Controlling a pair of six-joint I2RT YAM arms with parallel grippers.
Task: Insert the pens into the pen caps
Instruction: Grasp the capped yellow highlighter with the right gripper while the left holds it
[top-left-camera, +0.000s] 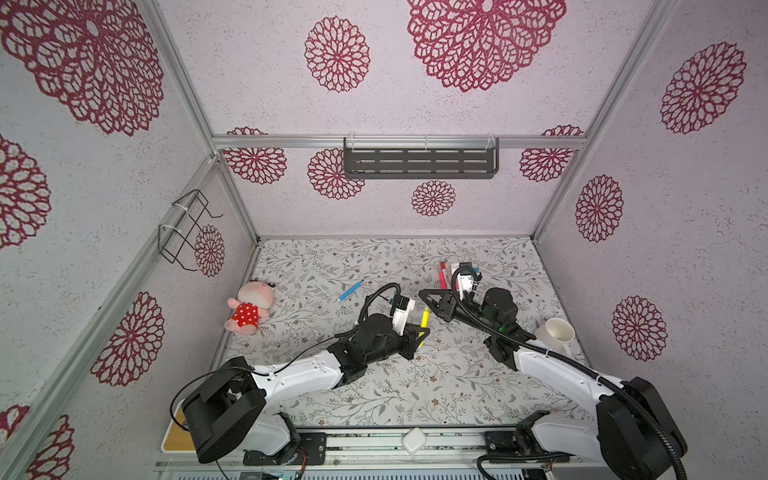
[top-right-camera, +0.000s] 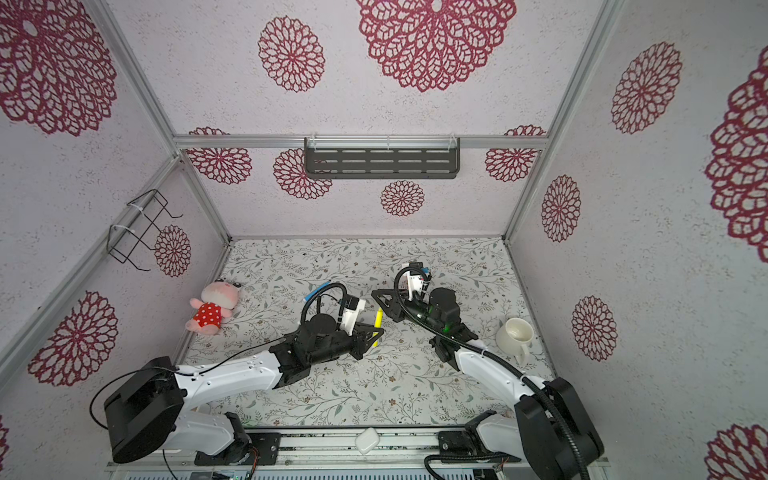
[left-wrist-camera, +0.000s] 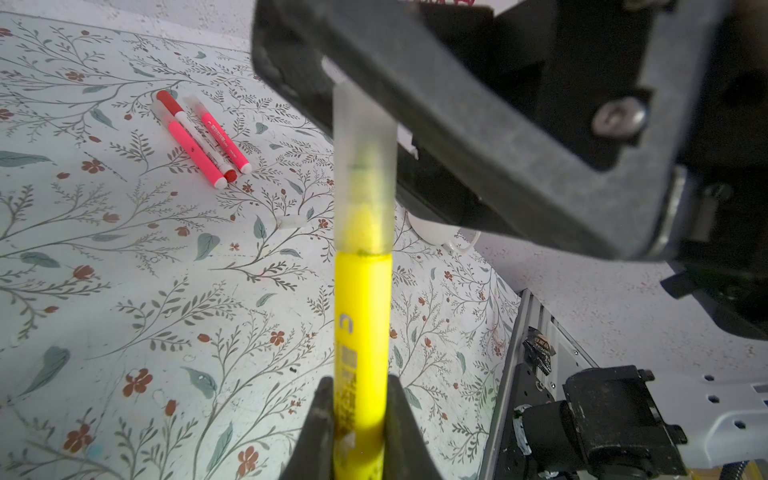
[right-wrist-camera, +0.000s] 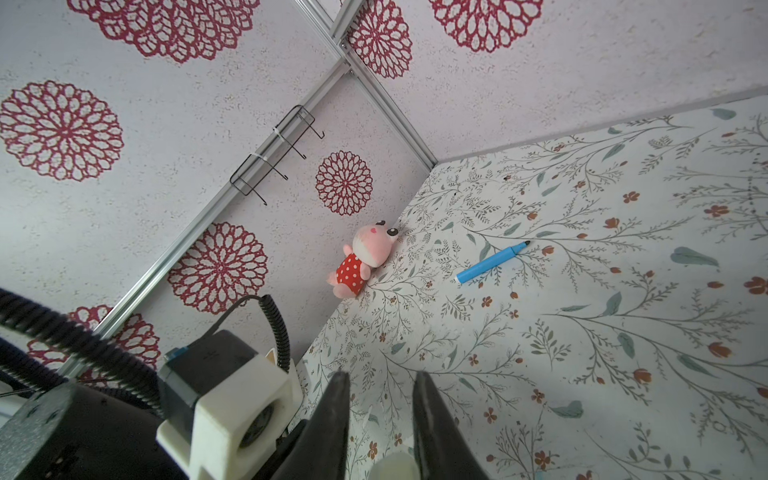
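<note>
Two arms meet on one pen, just right of centre in both top views. Jaws of the left gripper (left-wrist-camera: 359, 384) are clamped tight on the lower barrel of the yellow pen (left-wrist-camera: 362, 307). It is held clear of the surface (top-left-camera: 374, 399), likely as a fixed post for the other arm to push against. A see-through pen cap (left-wrist-camera: 363, 166) already sits over the tip end, its mouth at the barrel shoulder. It looks seated or nearly so; can't tell if it has clicked home. Jaws of the right gripper (right-wrist-camera: 378, 376) stand narrow with a slim gap, and a whitish cap end shows between them in the right wrist view. Pinching or just bracketing: can't tell. Probable reason: it drives the cap along the pen's axis.

Axis: in a top view the yellow pen (top-left-camera: 424, 323) runs near vertical in frame with a slight lean. Capped tip is toward the upper side, butt toward the lower side in the left jaws. The cap is coaxial with it.

Others: the blue pen (top-left-camera: 350, 290) lies flat left of centre, diagonal and uncapped, dark tip to the upper right. Three pink and red pens (top-left-camera: 444, 274) lie flat side by side above the right gripper, near parallel. They look capped in the left wrist view. One loose cap (left-wrist-camera: 293, 220) lies on the surface, likely the blue one's. The mug (top-left-camera: 555, 332) at right and the plush toy (top-left-camera: 249, 309) at left are not involved.
</note>
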